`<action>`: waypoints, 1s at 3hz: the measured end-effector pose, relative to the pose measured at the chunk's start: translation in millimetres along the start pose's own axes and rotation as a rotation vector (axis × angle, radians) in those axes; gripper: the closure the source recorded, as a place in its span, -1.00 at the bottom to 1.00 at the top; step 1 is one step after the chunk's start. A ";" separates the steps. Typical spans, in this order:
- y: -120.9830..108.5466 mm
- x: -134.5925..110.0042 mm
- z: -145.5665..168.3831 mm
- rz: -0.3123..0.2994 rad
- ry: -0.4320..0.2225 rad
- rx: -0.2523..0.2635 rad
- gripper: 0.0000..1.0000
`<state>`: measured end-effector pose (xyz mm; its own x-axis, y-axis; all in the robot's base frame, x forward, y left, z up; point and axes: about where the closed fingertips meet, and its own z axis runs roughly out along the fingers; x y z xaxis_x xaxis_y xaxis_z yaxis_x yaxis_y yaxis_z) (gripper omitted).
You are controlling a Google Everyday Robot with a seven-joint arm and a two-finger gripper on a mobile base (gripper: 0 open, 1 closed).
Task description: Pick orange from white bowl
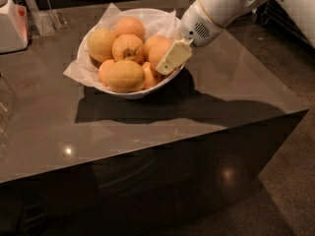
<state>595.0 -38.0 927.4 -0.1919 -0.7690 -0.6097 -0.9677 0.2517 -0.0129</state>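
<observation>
Now, gripper (172, 58) against round, dull, deep-coloured orange (158, 50), in paper-lined white bowl (133, 93), grasp unclear.

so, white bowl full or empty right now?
Full: fruit is heaped above the rim of the white bowl. The claw is at the bowl's right rim, against the pile.

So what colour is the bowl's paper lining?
White paper, camera view; tool at white bowl's right rim.
</observation>
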 end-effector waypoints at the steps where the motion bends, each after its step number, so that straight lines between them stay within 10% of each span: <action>1: 0.0 -1.8 -2.4 0.000 0.000 0.000 0.68; 3: 24.1 -14.7 -36.5 -0.085 -0.089 0.054 1.00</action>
<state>568.6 -42.1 965.0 -0.0918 -0.7344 -0.6725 -0.9692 0.2210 -0.1090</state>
